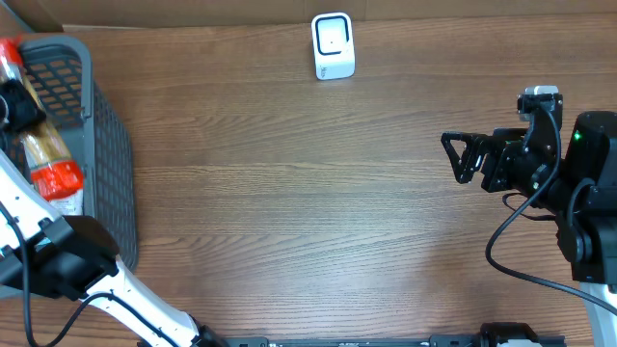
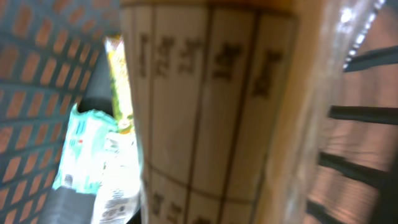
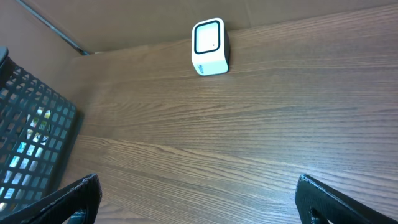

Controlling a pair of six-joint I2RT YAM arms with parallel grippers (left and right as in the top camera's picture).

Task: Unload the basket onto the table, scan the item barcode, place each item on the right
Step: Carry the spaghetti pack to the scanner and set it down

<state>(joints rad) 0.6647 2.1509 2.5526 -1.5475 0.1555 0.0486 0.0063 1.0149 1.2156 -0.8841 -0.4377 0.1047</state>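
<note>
The item is a long tan packet in clear wrap with red ends [image 1: 45, 154], lying lengthwise over the dark mesh basket [image 1: 108, 145] at the table's left edge. My left gripper [image 1: 10, 108] is shut on its upper part. In the left wrist view the packet [image 2: 205, 112] fills the middle of the frame, blurred and very close, and hides my fingers. No barcode shows on it. The white scanner [image 1: 334, 45] stands at the far middle of the table, its window facing forward [image 3: 209, 45]. My right gripper [image 1: 455, 154] hovers wide open at the right, holding nothing [image 3: 196, 193].
Inside the basket [image 2: 37, 74] lie a teal and white packet [image 2: 87, 155] and a yellow one [image 2: 121, 81]. The basket's wall [image 3: 31, 130] also shows at the left of the right wrist view. Brown wooden table [image 1: 289, 193] spreads between the basket, scanner and right arm.
</note>
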